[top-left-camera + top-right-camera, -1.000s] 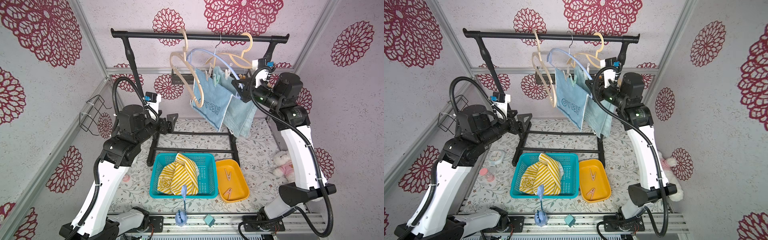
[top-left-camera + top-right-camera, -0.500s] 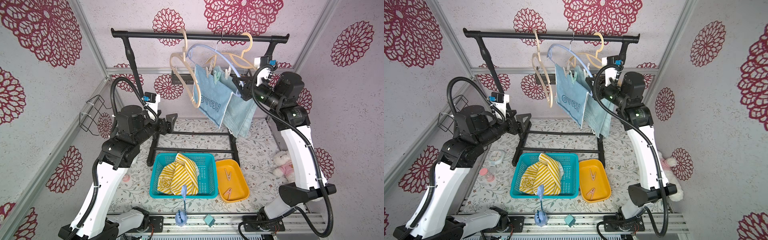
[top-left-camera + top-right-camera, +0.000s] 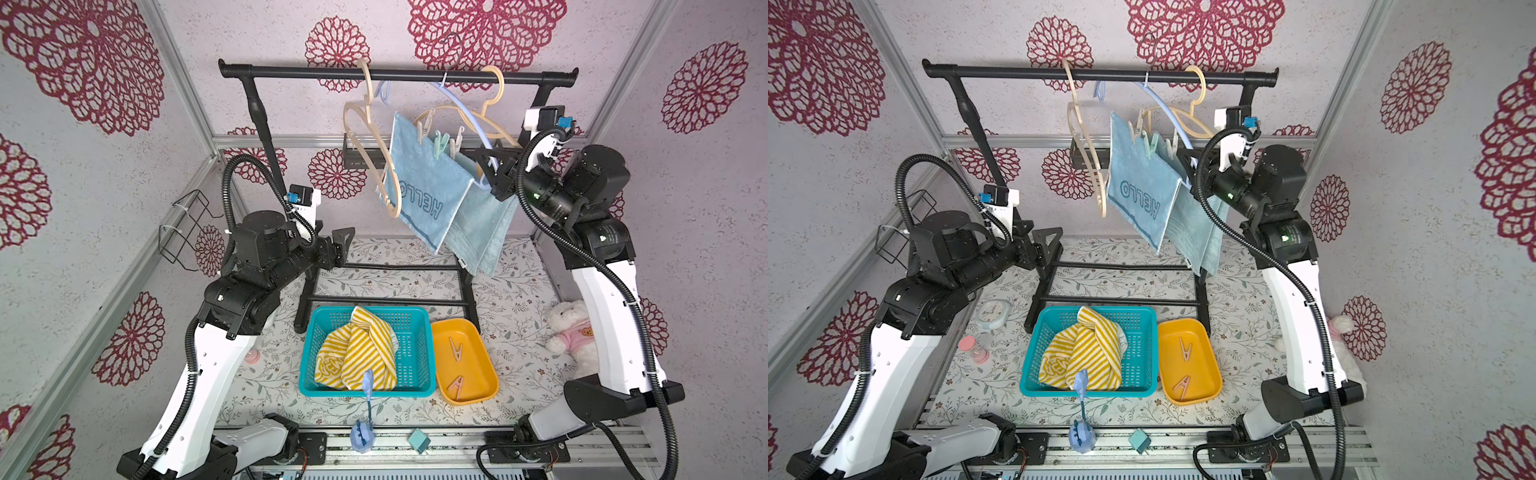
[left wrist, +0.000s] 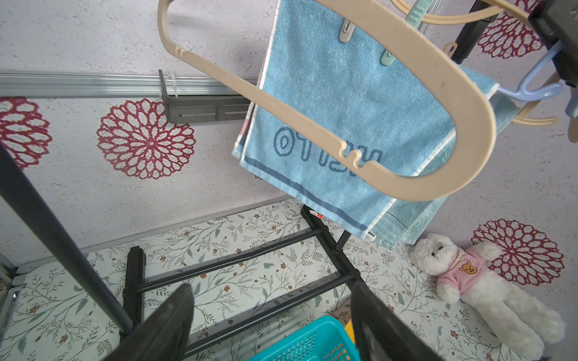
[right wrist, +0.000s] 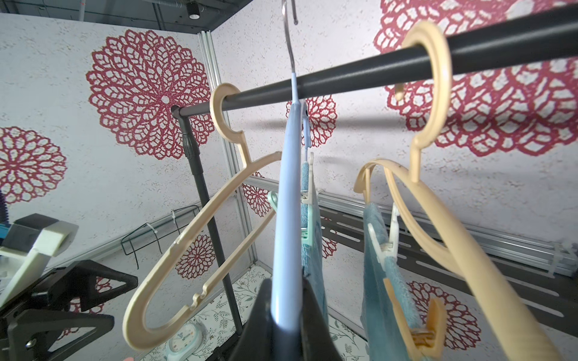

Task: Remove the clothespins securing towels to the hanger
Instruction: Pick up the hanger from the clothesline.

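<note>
My right gripper [image 3: 488, 172] [image 5: 286, 300] is shut on the low end of the light blue hanger [image 5: 287, 203], its hook lifted off the black rail. The blue HELLO towel [image 3: 428, 195] [image 4: 328, 103] hangs from it, held by a beige clothespin [image 3: 422, 131] and a mint one [image 3: 440, 143] [image 5: 308, 240]. Beside it the plain blue towel [image 3: 478, 232] hangs on a beige hanger under a white pin [image 5: 387, 243] and an orange pin [image 5: 428, 325]. My left gripper [image 3: 343, 245] [image 4: 272, 297] stands open and empty, below and left of the towels. The striped towel [image 3: 357, 353] lies in the teal basket [image 3: 415, 324].
An empty beige hanger [image 3: 374, 145] [image 4: 281, 106] hangs between my left gripper and the HELLO towel. An orange tray [image 3: 486, 386] beside the basket holds two pins [image 3: 456, 348]. The rack's black posts and floor bars [image 3: 386, 266] stand behind the basket. A plush bear [image 3: 567, 328] lies at the right.
My right gripper has lifted the blue hanger off the rail, and the HELLO towel has swung up with it. The left arm has barely moved.
</note>
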